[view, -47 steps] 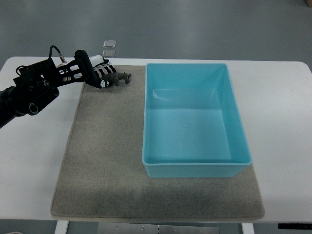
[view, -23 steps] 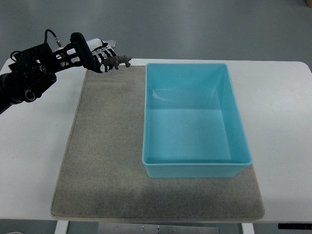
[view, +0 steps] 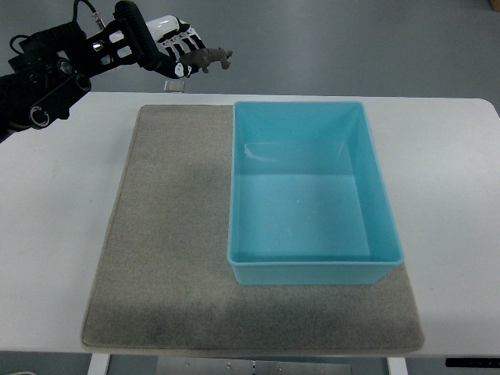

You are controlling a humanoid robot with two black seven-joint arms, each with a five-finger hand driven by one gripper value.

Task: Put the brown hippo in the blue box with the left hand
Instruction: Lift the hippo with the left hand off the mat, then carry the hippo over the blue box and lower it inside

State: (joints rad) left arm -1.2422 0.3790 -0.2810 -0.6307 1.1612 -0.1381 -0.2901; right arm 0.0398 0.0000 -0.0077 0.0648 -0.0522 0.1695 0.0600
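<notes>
Left hand [view: 176,48], black-and-white jointed fingers curled around the brown hippo [view: 209,58], holds the small moulded toy high beyond the table's far edge, likely for clearance over the blue box [view: 312,191]: a smooth, rigid plastic tub, open-topped and empty, on coarse grey matting [view: 168,258].

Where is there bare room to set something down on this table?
The grey mat left of the blue box is bare, as is the white table right of it. The box itself is empty. Nothing is crowded; the left robot hand holds the brown hippo aloft.
</notes>
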